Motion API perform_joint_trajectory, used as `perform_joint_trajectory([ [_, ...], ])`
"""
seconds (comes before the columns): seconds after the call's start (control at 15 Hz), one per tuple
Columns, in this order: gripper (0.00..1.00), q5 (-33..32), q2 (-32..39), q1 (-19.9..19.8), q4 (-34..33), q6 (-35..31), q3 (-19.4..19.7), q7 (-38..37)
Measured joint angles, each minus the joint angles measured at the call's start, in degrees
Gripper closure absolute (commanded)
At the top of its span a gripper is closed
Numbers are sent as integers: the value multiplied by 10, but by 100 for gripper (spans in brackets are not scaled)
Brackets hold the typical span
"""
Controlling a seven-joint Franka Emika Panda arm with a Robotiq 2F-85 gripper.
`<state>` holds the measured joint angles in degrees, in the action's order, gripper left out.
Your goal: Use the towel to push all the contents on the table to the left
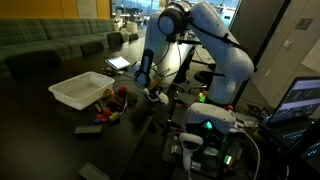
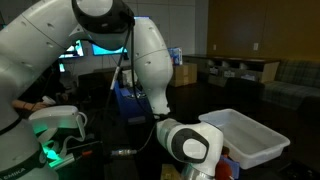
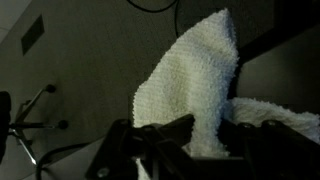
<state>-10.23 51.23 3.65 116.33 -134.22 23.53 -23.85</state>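
My gripper (image 3: 195,135) is shut on a white terry towel (image 3: 190,85). In the wrist view the towel stands up between the dark fingers and spreads to the right. In an exterior view the gripper (image 1: 152,90) hangs low over the dark table with a bit of white towel (image 1: 157,95) at its tip, just right of a pile of small red and dark items (image 1: 112,103). In an exterior view the gripper and towel are out of frame.
A white plastic bin (image 1: 82,89) stands on the dark table left of the pile; it shows in both exterior views (image 2: 245,138). A small dark object (image 1: 88,128) lies near the table front. Sofas (image 1: 50,45), a laptop (image 1: 305,100) and the robot base (image 1: 205,125) surround the table.
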Motion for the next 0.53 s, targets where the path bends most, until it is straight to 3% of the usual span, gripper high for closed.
perform_joint_trajectory([
  [0.53, 90, 31, 49, -31, -139, 28, -2, -98],
])
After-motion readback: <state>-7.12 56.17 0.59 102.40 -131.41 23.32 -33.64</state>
